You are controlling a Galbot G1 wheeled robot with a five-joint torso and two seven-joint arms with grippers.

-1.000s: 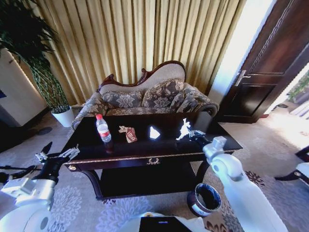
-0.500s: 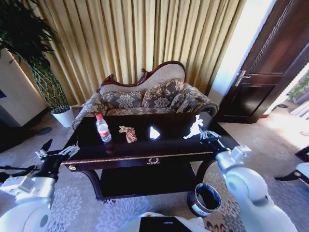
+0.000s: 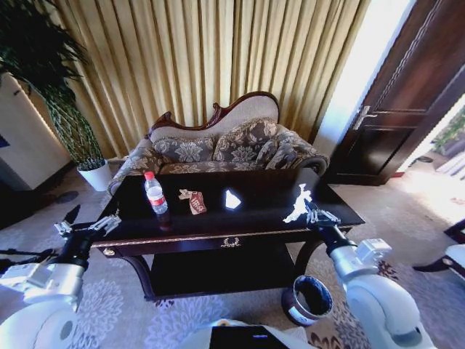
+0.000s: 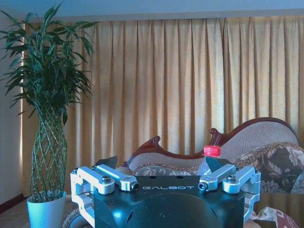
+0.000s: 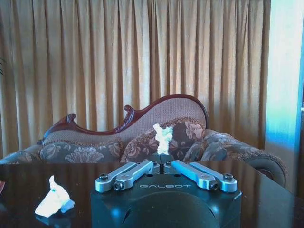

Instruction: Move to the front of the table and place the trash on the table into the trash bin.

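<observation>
Right tool [image 3: 311, 214] is pinched on a white paper scrap [image 3: 298, 203] over the surface's [image 3: 247, 218] right front edge, so it's mid-carry and next needs swinging down over the bin [image 3: 307, 299] below, while the left tool [image 3: 87, 229] waits spread apart.

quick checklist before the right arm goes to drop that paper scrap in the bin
1. Grip: right gripper shut on the white paper scrap, which sticks up from the fingertips. Ok.
2. Scrap lifted off the table: seems raised near the right front edge, contact cannot tell.
3. Trash bin: upright on the carpet below the right arm, mouth open. Ok.
4. Over the bin: the gripper sits above the table edge, not above the bin. Not ok.
5. Left gripper: open, off the table's left end, away from the path. Ok.
6. Leftover trash: bottle, wrapper and another paper scrap on the table. Not ok.
</observation>
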